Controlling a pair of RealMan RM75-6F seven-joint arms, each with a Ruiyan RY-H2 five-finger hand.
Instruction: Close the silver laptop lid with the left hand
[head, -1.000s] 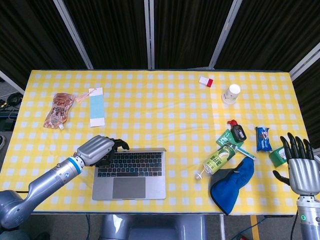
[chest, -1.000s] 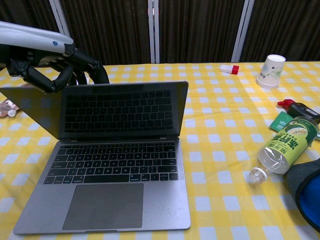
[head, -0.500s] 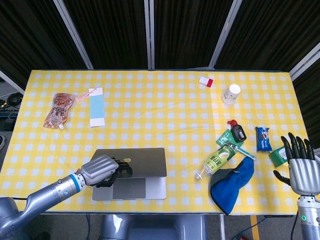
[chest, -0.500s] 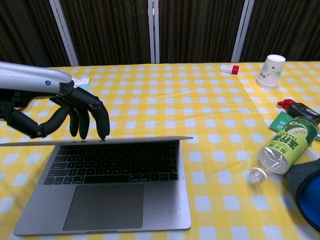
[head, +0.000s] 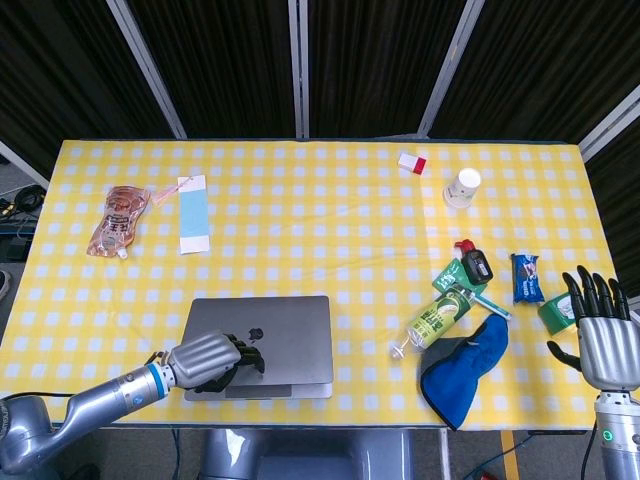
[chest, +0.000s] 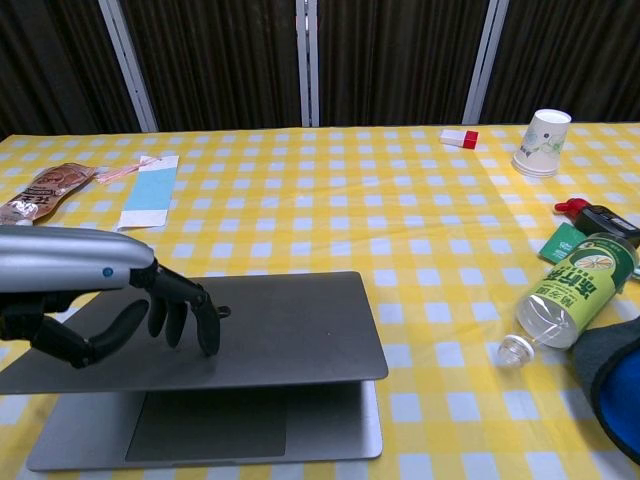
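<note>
Silver laptop (head: 262, 343) sits at the table's near edge, its lid nearly down, the left hand (head: 208, 358) pressing on it with fingers curled, gripping nothing. The right hand (head: 603, 338) hangs open beyond the blue cloth (head: 462, 366). From the chest, the lid (chest: 270, 330) tilts just above the trackpad (chest: 205, 428), fingertips (chest: 208, 340) touching it.

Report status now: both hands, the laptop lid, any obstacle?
Left hand presses fingertips on silver laptop lid. Lid nearly down, gap remains at front. Right hand open, idle. No obstacle seen.
</note>
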